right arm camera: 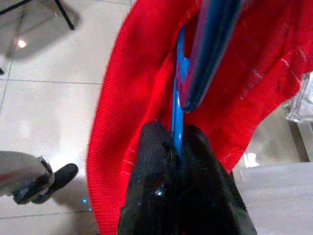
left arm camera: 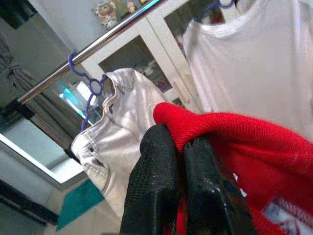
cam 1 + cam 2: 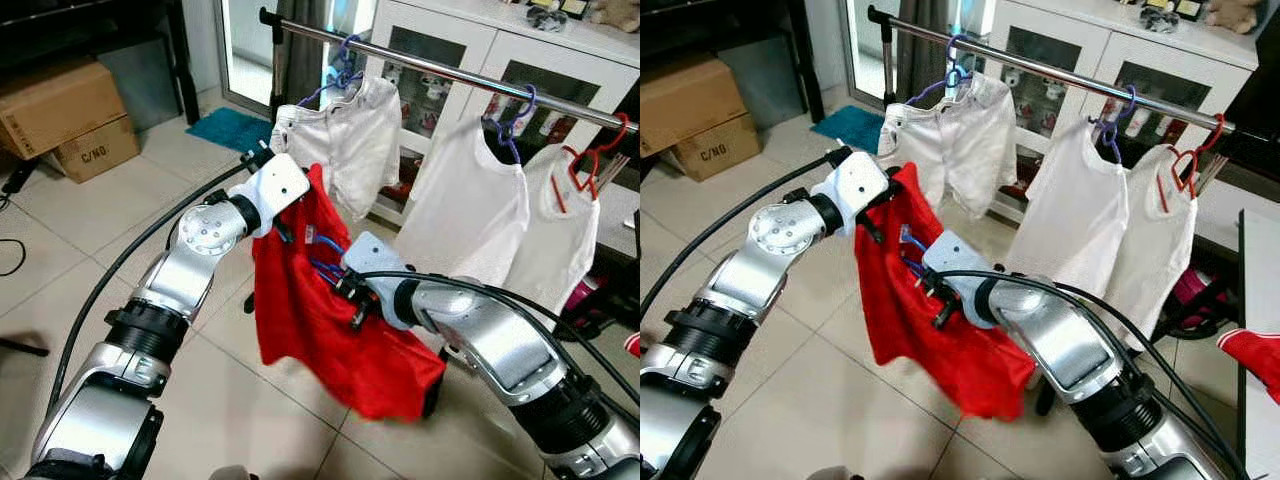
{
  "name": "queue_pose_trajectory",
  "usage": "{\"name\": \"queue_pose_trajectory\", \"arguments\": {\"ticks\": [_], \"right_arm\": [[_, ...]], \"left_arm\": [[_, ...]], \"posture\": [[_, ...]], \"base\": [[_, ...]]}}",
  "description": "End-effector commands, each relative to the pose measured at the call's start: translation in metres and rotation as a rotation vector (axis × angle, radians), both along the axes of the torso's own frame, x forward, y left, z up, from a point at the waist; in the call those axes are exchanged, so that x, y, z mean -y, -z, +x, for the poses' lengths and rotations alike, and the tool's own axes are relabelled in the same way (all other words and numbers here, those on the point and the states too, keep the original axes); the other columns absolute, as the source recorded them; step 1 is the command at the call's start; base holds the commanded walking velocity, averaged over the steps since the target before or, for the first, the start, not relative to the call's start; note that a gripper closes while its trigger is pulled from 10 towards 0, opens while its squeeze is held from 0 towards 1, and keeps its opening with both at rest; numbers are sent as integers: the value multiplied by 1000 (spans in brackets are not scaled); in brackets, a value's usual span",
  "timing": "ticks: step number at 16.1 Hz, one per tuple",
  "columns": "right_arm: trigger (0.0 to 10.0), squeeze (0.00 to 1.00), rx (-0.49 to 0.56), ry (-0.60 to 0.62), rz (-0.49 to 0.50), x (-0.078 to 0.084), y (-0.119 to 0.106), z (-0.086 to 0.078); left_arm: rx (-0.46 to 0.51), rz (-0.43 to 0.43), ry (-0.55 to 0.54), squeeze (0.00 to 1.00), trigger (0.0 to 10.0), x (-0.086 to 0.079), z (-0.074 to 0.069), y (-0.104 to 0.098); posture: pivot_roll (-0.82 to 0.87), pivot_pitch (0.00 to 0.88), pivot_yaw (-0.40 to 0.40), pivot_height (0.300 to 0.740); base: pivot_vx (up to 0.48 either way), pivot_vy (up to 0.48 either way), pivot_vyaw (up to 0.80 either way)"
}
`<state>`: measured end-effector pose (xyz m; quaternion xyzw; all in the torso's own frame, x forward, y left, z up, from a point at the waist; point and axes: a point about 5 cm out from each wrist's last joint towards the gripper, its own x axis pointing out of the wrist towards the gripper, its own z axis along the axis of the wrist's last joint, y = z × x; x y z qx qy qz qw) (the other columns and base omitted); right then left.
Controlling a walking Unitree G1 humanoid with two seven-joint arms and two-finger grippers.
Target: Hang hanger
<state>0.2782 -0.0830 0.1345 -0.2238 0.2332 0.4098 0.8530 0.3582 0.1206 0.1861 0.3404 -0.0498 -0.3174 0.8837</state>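
The left pincer is pinching the top edge of a red knitted shirt at about 11 o'clock. The right pincer is clamping a thin blue plastic hanger inside the collar, its long axis seemingly running straight out from the fingertips, below the steel clothes rail.

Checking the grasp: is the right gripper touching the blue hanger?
Touching. The right wrist view shows the right gripper shut on the blue hanger inside the red garment.
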Motion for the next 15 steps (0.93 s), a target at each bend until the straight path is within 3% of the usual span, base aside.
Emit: {"name": "queue_pose_trajectory", "arguments": {"ticks": [1, 2, 8, 10, 12, 15], "right_arm": [[0, 0, -1, 10, -25, 7, -2, 2], [0, 0, 0, 48, -36, 22, -4, 5], [0, 0, -49, 77, 26, 66, -16, -3], [0, 0, -54, -28, 142, 66, -27, -14], [0, 0, -62, -103, 215, 65, -32, -23], [0, 0, -76, -136, 350, 65, -36, -29]], "left_arm": [[18, 66, -11, 0, 0, -6, 1, 0], [11, 137, -63, 0, 0, -24, 2, 4], [-31, 266, -217, 0, 0, -77, 4, 12], [-8, 223, -368, 0, 0, -104, 10, 8], [15, 176, -442, 0, 0, -116, 12, 5], [8, 4, -544, 0, 0, -127, 13, 8]], "posture": [[-49, 0, -85, 740], [-50, 0, -83, 740], [-47, 0, -85, 740], [-45, 0, -87, 740], [-43, 0, -86, 740], [-46, 0, -81, 740]], "base": [[0, 0, 0], [0, 0, 0], [0, 0, 0], [0, 0, 0], [0, 0, 0], [0, 0, 0]]}}
